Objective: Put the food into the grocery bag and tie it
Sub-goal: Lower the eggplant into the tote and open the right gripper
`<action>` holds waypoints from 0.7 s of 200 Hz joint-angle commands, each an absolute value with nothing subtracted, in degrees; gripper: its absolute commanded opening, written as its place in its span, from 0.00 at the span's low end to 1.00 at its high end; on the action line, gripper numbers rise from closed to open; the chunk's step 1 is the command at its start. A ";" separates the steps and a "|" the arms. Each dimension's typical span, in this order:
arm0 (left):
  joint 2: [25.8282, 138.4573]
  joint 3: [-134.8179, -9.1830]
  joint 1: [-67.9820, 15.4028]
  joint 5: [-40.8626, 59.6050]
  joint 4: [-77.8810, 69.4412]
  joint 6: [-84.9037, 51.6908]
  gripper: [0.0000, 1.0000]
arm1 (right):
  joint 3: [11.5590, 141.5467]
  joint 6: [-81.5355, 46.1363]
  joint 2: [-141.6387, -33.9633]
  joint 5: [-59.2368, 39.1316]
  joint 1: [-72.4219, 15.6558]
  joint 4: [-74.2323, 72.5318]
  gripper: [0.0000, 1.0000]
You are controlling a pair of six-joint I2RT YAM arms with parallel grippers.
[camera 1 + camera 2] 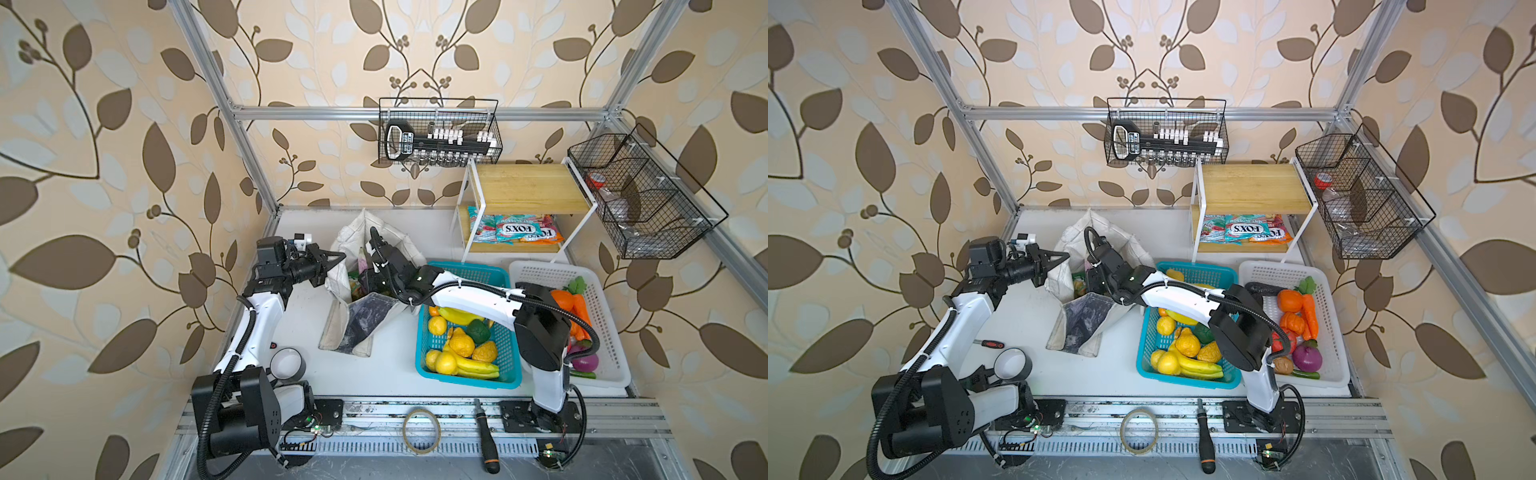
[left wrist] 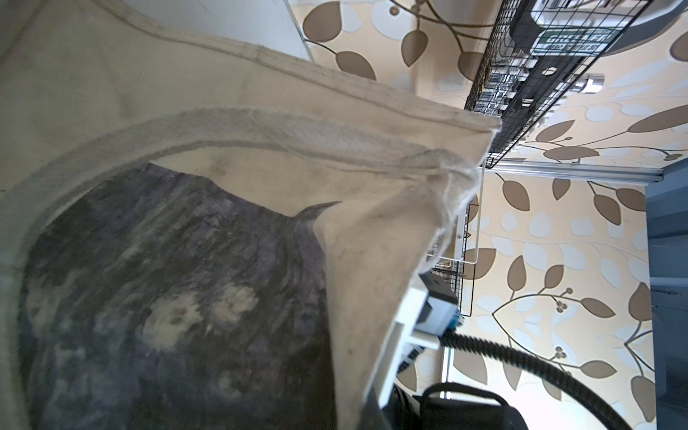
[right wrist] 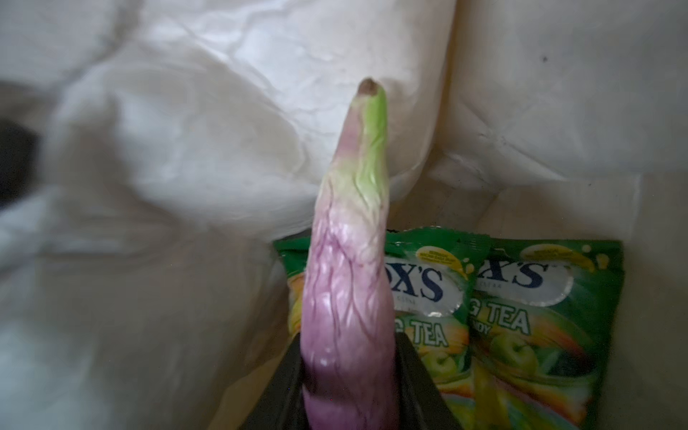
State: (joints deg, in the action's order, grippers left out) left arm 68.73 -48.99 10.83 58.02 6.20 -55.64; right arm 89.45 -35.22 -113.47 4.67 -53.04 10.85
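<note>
Inside the grocery bag (image 1: 351, 235) two green packets (image 3: 428, 320) lie side by side on the bottom, and the right wrist view shows on each of them the letters "X'S" and below "G TEA"; the beginnings of the words are covered. In a top view the blue-and-red packets (image 1: 513, 231) on the lower board of the white shelf (image 1: 469, 232) carry the name "FOX'S", seen upside down. In the left wrist view a green label (image 2: 573, 40) on a tool in the wire basket (image 2: 495, 96) begins with "GRE", and the rest is too blurred to read. The right pincer (image 3: 350, 357) is down in the bag and pinches the purple eggplant (image 3: 346, 275) between its two black fingers (image 3: 286, 376); the green stem end points away from the pincer, toward the white cloth wall, just beside the packets. The left pincer (image 1: 338, 258) is pressed together, with its tips at the left rim of the bag; whether cloth is between them I cannot tell.
</note>
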 commanded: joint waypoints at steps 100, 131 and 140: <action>67.06 -50.80 10.54 58.72 6.18 -52.32 0.00 | 89.21 -33.95 -111.71 5.58 -50.98 17.08 0.73; 66.72 -50.89 10.51 57.58 7.88 -50.61 0.00 | 88.77 -33.04 -104.62 8.54 -51.20 19.26 1.00; 66.62 -50.97 10.50 57.27 8.24 -50.17 0.00 | 89.07 -32.82 -102.61 9.02 -51.18 20.04 1.00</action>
State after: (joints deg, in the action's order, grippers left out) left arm 68.62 -48.99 10.83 57.80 7.33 -53.08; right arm 88.90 -33.69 -110.17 6.02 -50.74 17.93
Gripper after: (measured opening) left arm 0.047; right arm 0.982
